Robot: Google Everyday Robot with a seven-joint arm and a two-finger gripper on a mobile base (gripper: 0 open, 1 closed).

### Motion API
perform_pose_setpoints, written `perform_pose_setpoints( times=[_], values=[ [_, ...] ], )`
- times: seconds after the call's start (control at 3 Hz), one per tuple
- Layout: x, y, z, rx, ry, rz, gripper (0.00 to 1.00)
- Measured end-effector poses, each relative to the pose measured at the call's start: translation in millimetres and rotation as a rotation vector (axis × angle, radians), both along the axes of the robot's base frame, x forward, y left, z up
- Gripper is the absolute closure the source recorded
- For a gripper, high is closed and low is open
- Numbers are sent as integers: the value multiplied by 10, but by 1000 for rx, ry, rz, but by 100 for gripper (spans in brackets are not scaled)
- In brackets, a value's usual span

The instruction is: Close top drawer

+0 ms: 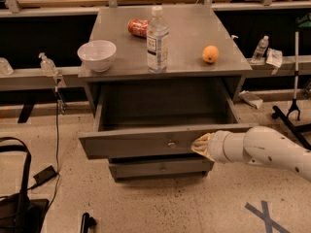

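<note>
The top drawer of a grey cabinet stands pulled far out, its deep box empty inside. Its flat front panel carries a small round metal knob at the centre. My gripper comes in from the right on a white arm and rests against the front panel just right of the knob. Below the open drawer a narrower grey drawer front with a like knob sits closed.
On the cabinet top stand a white bowl, a clear water bottle, a red can lying down and an orange. A black bag and cables lie on the floor at left; a black stand is at right.
</note>
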State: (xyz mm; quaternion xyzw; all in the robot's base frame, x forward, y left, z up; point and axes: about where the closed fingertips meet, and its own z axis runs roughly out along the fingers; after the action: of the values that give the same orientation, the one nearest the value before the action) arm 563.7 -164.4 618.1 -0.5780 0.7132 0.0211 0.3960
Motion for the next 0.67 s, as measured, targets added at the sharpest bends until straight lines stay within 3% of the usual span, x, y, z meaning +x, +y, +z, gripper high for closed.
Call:
perform_pose_setpoints(
  times=[0.67],
  values=[
    [180, -40, 49, 1, -12, 2, 100]
  ],
)
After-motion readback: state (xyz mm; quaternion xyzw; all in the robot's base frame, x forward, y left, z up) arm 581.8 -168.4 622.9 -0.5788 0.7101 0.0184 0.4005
